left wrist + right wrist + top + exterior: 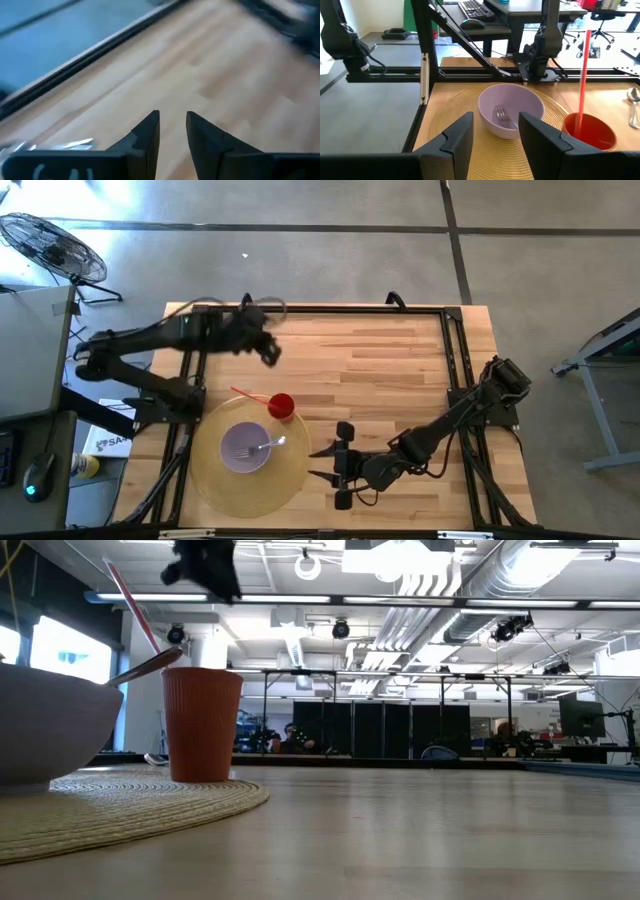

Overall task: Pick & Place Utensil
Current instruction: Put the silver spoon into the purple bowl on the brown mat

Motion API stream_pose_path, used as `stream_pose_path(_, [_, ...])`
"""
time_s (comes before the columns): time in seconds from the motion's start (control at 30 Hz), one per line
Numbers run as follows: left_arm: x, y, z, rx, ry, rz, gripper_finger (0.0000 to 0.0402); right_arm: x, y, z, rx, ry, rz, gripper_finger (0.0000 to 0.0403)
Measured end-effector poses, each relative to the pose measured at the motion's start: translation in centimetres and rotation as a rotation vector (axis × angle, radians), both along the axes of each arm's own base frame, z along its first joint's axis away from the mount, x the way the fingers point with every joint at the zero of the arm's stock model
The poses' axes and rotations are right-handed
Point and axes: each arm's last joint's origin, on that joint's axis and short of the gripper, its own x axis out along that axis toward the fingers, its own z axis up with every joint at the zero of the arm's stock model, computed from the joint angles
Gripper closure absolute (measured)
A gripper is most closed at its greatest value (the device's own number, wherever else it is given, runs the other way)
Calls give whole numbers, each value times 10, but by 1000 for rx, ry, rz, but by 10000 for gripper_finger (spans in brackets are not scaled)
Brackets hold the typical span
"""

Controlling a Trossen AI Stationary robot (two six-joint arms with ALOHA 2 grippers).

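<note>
Right pincer [322, 463]: fingers parted, nothing held, high over the surface [380, 370] just beside the round woven mat [290, 480]. Left pincer [270, 352]: slightly parted, nothing held, raised well beyond the mat. Fork [266, 446] lies in the lilac bowl [244, 448] at mat centre; red cup [281, 406] with straw [250, 397] on its rim.

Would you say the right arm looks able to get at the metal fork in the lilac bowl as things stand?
Probably yes: the right gripper stands open beside the woven yellow placemat, facing the lilac bowl, with nothing between it and the metal fork.
</note>
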Motion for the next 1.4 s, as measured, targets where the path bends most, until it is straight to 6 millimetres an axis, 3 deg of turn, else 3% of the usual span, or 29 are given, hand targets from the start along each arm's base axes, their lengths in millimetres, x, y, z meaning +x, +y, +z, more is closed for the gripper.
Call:
stream_pose_path(0.23, [-22, 63, -35, -129, 84, 307, 309, 0, 1, 0, 29, 8, 36, 251])
stream_pose_path(0.57, [-48, 108, -114, -205, 163, 586, 309, 0, 1, 0, 29, 8, 35, 251])
stream_pose_path(0.73, [-55, 119, -143, -222, 146, 667, 309, 0, 1, 0, 31, 7, 34, 251])
stream_pose_path(0.93, [-48, 126, -170, -266, 76, 662, 304, 1, 0, 0, 36, 7, 29, 251])
stream_pose_path(1.27, [-39, 136, -191, -281, 58, 782, 177, 1, 0, 0, 35, 7, 28, 251])
stream_pose_path(1.4, [-37, 138, -199, -306, 28, 883, 159, 1, 0, 0, 34, 9, 28, 251])
